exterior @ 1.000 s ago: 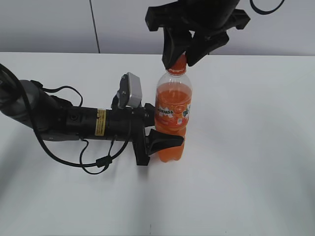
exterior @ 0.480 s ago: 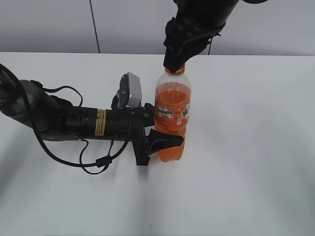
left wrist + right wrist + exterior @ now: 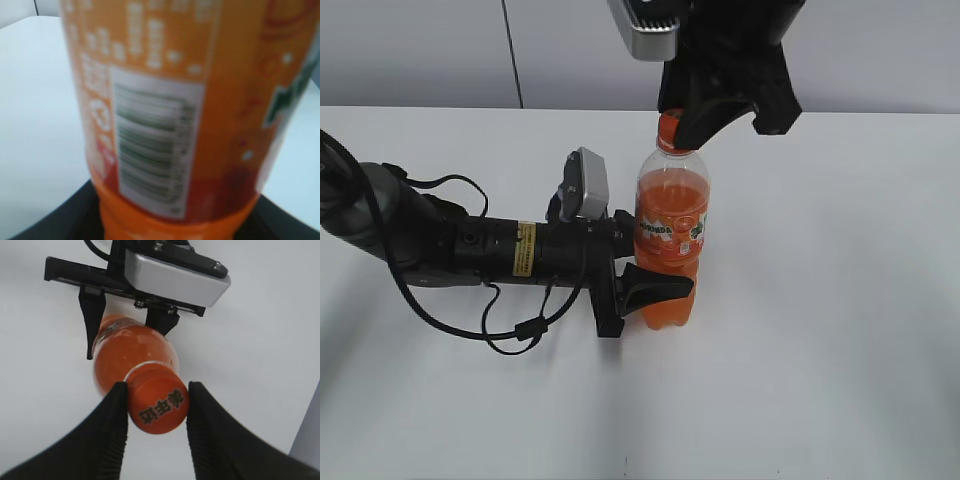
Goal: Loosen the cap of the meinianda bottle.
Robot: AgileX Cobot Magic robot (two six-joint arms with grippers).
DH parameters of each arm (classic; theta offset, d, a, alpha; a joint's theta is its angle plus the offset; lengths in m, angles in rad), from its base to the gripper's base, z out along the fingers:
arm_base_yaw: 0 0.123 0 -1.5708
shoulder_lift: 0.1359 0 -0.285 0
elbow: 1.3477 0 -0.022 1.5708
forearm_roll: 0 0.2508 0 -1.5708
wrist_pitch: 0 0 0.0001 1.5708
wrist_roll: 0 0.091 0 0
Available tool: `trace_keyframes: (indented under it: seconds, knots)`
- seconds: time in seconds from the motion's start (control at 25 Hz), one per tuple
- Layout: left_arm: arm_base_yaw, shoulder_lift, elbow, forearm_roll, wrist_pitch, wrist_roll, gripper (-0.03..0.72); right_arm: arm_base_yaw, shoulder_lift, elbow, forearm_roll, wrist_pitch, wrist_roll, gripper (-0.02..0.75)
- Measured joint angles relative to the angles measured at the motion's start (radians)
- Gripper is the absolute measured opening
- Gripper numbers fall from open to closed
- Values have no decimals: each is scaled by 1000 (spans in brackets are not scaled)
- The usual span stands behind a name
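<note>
Table front [image 3: 740, 420]: bare white surface nearest the exterior camera, nothing lying on it
Left gripper [image 3: 642, 268]: reaches in sideways along the table, its two black fingers pressed on either side of the bottle's lower body; the front finger [image 3: 655, 288] crosses the orange drink just under the label
Why held so: judged, this low side clamp keeps the bottle from spinning or tipping while the top is twisted
Bottle [image 3: 670, 235]: stands upright on the table near its middle, clear plastic with orange drink and an orange-and-green label; the left wrist view shows its blurred label with a barcode filling much of the frame, white table on both sides, so the camera sits right against it
Cap [image 3: 159, 405]: orange, on the neck, dark printed characters on top; whether it has turned at all cannot be told
Right gripper [image 3: 156, 407]: comes down from above, ribbed black fingers [image 3: 112, 425] pinching the cap on opposite sides, touching its rim
Why held so: judged, a top-down pinch lines the wrist up with the neck for a twist
Far side: pale wall [image 3: 420, 50] behind the table edge
</note>
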Motion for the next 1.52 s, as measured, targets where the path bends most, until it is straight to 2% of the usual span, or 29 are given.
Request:
trace_keyframes:
  seconds: [0.36, 0.44, 0.64, 0.92, 1.16, 1.52]
  knots:
    - [0, 0, 0, 0, 0, 0, 391, 0, 0, 0, -1, 0, -49, 279]
    - [0, 0, 0, -1, 0, -1, 391, 0, 0, 0, -4, -1, -30, 306]
    - [0, 0, 0, -3, 1, -3, 391, 0, 1, 0, -4, -2, 21, 430]
    - [0, 0, 0, -3, 1, -5, 391, 0, -52, 0, -4, -2, 96, 456]
    - [0, 0, 0, -3, 1, -5, 391, 0, -112, 0, -4, -1, 392, 459]
    - [0, 0, 0, -3, 1, -6, 391, 0, -131, 0, -2, -1, 1226, 459]
